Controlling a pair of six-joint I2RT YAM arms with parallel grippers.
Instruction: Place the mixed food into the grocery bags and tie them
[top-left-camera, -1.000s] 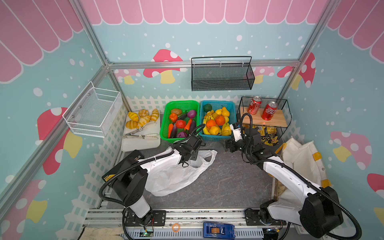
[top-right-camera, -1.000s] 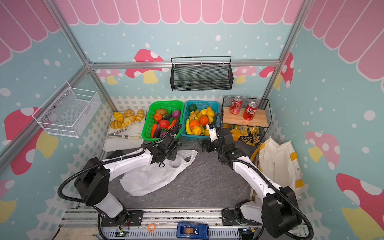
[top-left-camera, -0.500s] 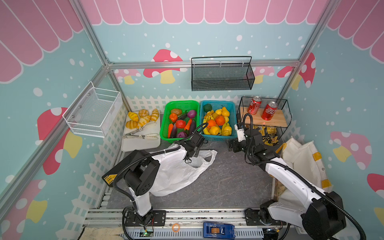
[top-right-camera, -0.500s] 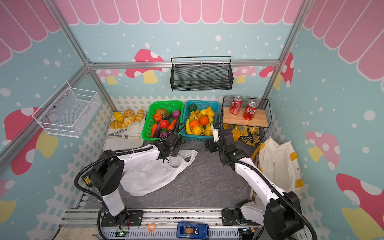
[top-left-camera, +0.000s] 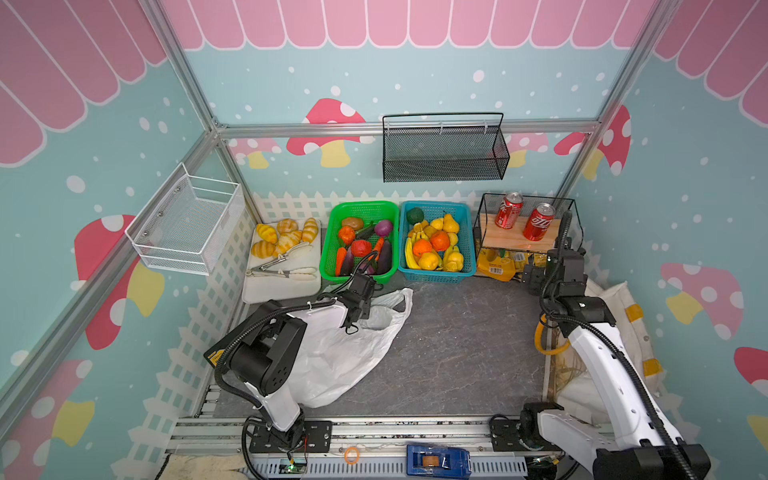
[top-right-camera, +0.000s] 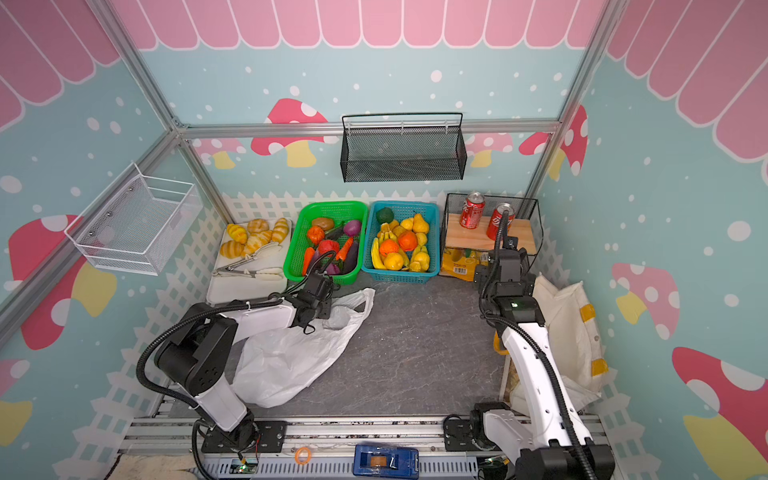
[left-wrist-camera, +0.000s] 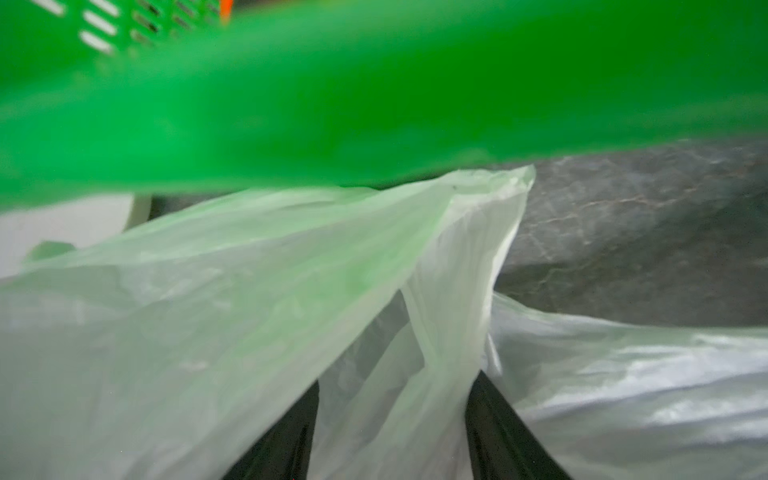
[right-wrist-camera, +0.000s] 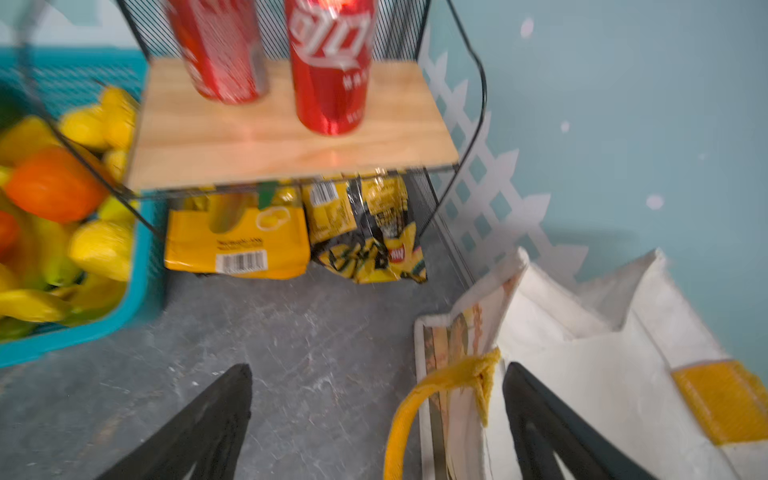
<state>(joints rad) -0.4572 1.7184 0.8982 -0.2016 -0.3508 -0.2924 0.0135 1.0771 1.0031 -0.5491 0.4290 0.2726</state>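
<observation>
Right claw (right-wrist-camera: 378, 368) shifts

Spread wide, empty, it has moved from before the blue basket (top-left-camera: 436, 276) to its right, astride the yellow handle (right-wrist-camera: 419, 390) of the cloth tote (right-wrist-camera: 582, 374). Left claw (left-wrist-camera: 390, 395) stays in the white bag (top-left-camera: 345, 353), left of the basket; grip unclear.
</observation>
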